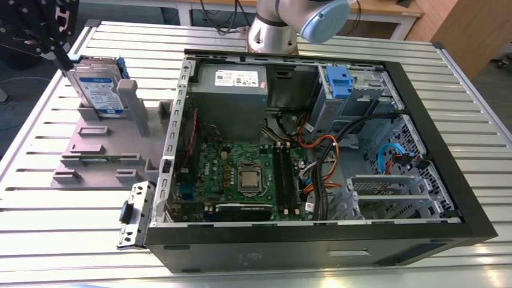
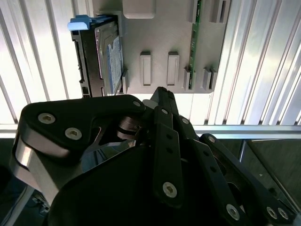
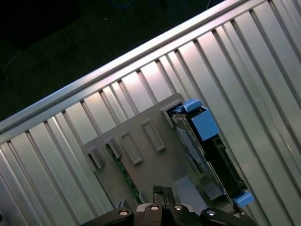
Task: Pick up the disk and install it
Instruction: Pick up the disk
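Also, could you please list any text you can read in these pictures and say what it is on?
No text can be read.
Label on the disk: print too small to read.
Sticker on the power supply box: too blurred to read.
Motherboard: markings too small.

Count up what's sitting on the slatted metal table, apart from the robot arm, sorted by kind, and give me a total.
disk: 1
grey stand: 1
green circuit board slotted in the stand: 1
open computer case: 1
Total: 4
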Motion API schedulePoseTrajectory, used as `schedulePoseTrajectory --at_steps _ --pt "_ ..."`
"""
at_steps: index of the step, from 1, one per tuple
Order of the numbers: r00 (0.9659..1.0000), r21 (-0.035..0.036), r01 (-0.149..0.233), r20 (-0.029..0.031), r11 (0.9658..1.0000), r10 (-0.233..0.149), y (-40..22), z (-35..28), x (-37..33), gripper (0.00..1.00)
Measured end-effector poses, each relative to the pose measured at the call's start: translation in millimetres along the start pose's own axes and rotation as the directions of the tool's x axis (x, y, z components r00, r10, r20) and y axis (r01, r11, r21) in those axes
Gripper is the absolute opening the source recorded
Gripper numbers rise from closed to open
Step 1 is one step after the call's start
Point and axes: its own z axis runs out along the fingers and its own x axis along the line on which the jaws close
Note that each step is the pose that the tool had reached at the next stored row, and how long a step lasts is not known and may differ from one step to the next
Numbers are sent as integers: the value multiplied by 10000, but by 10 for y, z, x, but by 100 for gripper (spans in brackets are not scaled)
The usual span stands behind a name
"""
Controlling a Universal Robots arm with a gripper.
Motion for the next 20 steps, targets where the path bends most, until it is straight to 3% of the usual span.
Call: schedulePoseTrajectory --at_steps 20 --pt "9998 -1 181 4 9998 -181 0 0 0 11"
